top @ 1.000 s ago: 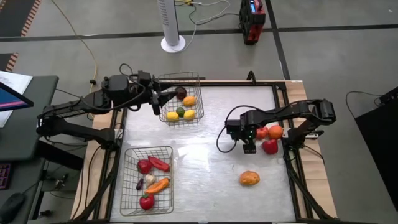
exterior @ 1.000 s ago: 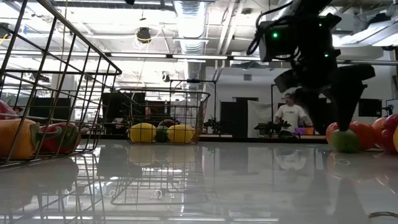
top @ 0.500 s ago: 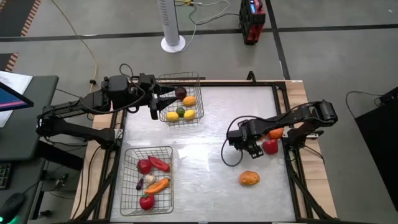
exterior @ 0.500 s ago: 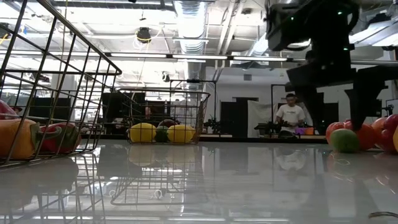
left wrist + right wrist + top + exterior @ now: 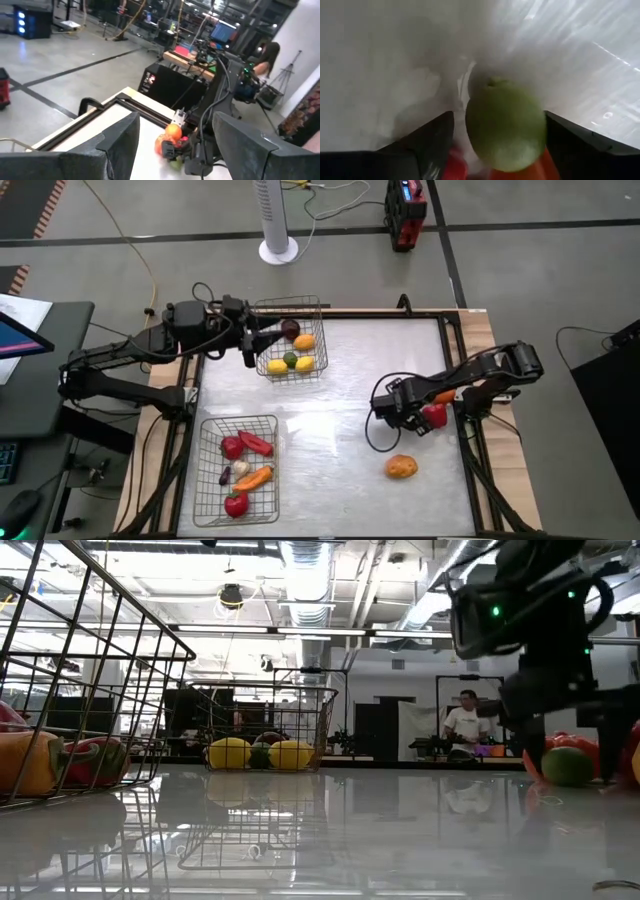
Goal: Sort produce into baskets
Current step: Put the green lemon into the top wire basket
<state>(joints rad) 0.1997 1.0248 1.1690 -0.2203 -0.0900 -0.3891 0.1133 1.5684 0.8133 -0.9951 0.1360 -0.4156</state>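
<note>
left pincer (image 5: 172, 145): fingers apart | beyond: right arm (image 5: 212, 125) over orange fruit (image 5: 173, 131) | table edge (image 5: 145, 105)

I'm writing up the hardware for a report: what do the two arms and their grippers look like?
Both arms are black and jointed, with looping black cables. The left gripper has broad, flat dark fingers. The right gripper has matching angular dark fingers, and a small green light glows on its wrist.
</note>
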